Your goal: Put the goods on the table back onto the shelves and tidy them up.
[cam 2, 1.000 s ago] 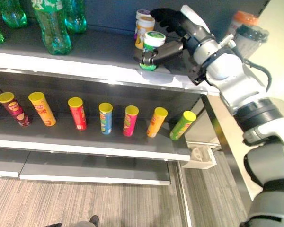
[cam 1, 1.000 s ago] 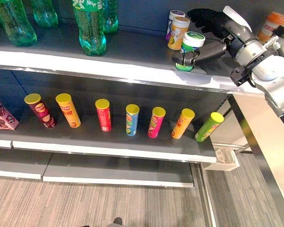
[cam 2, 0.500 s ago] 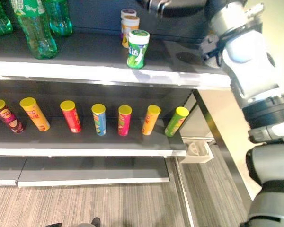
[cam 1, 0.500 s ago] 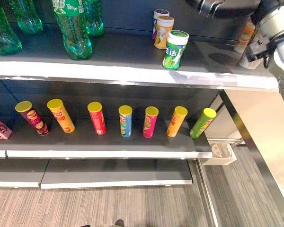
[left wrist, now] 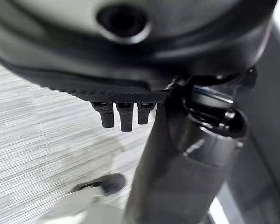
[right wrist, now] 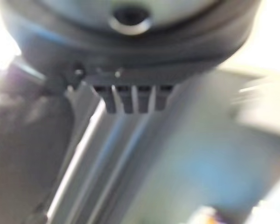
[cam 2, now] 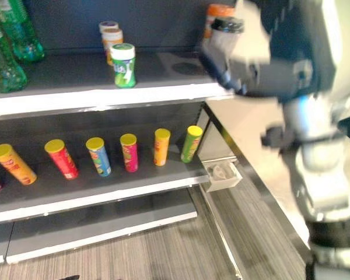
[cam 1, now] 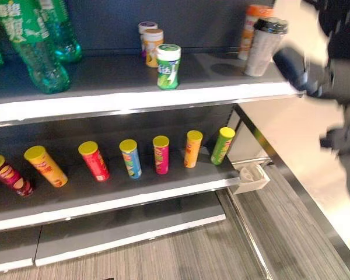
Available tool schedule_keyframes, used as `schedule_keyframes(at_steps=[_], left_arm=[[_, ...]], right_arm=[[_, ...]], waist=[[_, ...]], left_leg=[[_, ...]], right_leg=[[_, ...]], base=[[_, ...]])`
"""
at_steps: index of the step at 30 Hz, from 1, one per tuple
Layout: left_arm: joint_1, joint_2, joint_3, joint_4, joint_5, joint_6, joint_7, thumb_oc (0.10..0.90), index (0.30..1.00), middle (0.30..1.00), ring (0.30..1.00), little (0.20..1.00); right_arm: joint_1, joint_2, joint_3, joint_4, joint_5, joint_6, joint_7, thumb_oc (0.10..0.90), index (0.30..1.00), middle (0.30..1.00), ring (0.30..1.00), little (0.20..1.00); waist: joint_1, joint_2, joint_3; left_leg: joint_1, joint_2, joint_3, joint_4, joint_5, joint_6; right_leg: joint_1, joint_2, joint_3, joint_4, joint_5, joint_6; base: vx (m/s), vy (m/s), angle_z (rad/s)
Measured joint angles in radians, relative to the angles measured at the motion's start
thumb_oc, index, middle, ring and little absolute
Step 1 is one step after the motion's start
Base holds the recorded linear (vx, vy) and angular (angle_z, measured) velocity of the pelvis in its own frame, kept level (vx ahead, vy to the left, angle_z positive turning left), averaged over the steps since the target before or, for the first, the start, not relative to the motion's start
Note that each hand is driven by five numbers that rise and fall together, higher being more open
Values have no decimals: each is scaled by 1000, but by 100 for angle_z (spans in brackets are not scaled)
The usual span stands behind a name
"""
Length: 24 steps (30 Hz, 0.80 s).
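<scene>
Top shelf (cam 1: 134, 99): green tub (cam 1: 168, 66) upright near the front edge, centre of frame, nothing touching it; judged shelved. Two small tubs (cam 1: 150, 41) behind it by the back wall, in file. Green bottles (cam 1: 32, 49) upper left. Dark-lidded cup (cam 1: 262, 46) and orange-lidded jar (cam 1: 252, 26) at the shelf's right end.

Middle shelf (cam 1: 105, 195): chip tubes (cam 1: 128, 157) upright in a spaced row, yellow lids up for display.

Right hand (cam 1: 294, 67): blurred, upper right, off the shelf; empty. Left hand (left wrist: 123, 114): fingers relaxed, empty, over floor.
</scene>
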Motion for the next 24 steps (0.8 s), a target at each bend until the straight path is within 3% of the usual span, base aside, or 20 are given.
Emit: schedule_keyframes(at_steps=[5,10,14,16,18,19,24], left_arm=[[-7,4,9,-49,8,1,-9,800,900,900,900,900],[-21,0,10,-60,38,-9,-45,800,900,900,900,900],[-37,-9,7,-57,50,-9,-67,800,900,900,900,900],[-39,-7,7,-55,71,-8,-70,800,900,900,900,900],[-39,9,-15,-53,76,-3,-68,800,900,900,900,900],[-44,12,-26,-47,76,-3,-70,800,900,900,900,900],[-69,6,-42,-45,73,-4,-64,800,900,900,900,900]], right_arm=[[272,24,-32,36,77,70,127,800,900,900,900,900],[554,114,28,67,148,184,272,800,900,900,900,900],[635,218,102,255,148,245,350,800,900,900,900,900],[681,237,207,487,20,295,384,800,900,900,900,900],[632,271,267,657,-100,251,396,800,900,900,900,900],[585,292,305,751,-170,273,379,800,900,900,900,900],[503,495,287,1040,-338,266,285,800,900,900,900,900]], waist=[[-54,46,-13],[-82,54,-8],[-81,41,1],[-69,28,9],[-78,14,15],[-78,9,16],[-54,10,16]], left_leg=[[4,14,69,0,-2,2],[11,30,93,0,-1,2],[14,32,98,0,-3,0],[13,31,96,0,-3,0],[10,31,93,0,-1,-2],[11,32,95,0,-1,-2],[8,31,77,0,-1,-2]], right_leg=[[-40,17,65,-9,10,8],[-41,33,86,-10,20,-6],[-40,35,86,-16,12,0],[-38,32,86,-16,13,0],[-40,32,81,-16,22,-7],[-40,33,83,-16,21,-6],[-24,31,61,-16,21,-7]], base=[[-29,-16,-42],[-7,-12,-18],[-9,1,1],[-36,13,-2],[-18,8,-3],[-1,-1,6],[9,12,11]])
